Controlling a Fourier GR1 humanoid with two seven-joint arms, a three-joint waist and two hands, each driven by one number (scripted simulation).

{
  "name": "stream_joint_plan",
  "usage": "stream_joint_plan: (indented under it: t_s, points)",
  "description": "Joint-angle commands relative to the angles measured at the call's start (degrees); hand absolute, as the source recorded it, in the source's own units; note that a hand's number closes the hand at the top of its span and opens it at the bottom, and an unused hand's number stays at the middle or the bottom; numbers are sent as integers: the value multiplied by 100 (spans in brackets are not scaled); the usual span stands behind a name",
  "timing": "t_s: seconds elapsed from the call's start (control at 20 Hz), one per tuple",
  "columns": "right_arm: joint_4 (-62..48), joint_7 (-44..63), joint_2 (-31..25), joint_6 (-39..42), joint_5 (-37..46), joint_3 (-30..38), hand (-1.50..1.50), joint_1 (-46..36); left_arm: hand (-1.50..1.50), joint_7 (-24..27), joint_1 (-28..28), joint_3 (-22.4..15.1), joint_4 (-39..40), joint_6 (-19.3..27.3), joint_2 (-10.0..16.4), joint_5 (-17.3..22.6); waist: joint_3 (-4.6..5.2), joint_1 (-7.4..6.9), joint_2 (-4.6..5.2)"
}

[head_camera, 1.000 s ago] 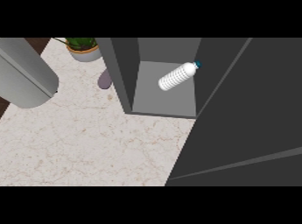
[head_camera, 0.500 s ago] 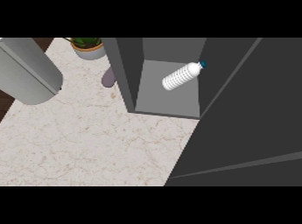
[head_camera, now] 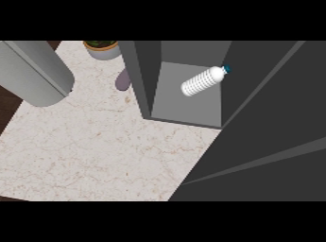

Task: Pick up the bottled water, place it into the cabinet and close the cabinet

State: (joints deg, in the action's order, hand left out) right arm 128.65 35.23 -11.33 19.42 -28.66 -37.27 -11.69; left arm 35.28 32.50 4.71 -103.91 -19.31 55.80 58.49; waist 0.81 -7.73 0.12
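Note:
The bottled water (head_camera: 202,82), white and ribbed with a blue cap, lies tilted inside the open grey cabinet (head_camera: 190,106), its cap toward the back right corner. The cabinet's dark door (head_camera: 277,142) stands open and fills the right and lower right of the head view. Neither hand shows anywhere in the view. Nothing touches the bottle.
A large grey cylinder (head_camera: 29,71) slants across the upper left over the marble counter (head_camera: 95,151). A potted plant (head_camera: 102,48) stands at the back. A small mauve object (head_camera: 124,79) sits just left of the cabinet's side wall.
Everything in view has drifted slightly to the right. The bottle stays lying in the cabinet, and the door's edge has shifted a little.

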Motion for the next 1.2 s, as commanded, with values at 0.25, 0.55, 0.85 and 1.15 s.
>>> stream_joint_plan:
  t_s: [0.25, 0.55, 0.85, 1.15]
  points:
    - [-1469, 802, 1091, -793, -1104, 315, 150, -2232, -150, 37, 294, 464, 313, -563, 116, 256, -33, 80, -12]
    - [-3104, 372, 1122, -1755, -1912, 840, 150, -3434, -150, 222, 753, 802, 277, -762, -139, 204, -72, 262, -2]
    - [-4404, 134, 1130, -1095, -2225, 1559, 150, -3658, -150, 98, 1154, 1214, 451, -1240, -369, 225, -82, 509, 3]
    - [-5281, -10, 1014, -456, -2114, 2082, 150, -3794, -150, -141, 1084, 1443, 487, -1299, -730, -38, -81, 641, 3]
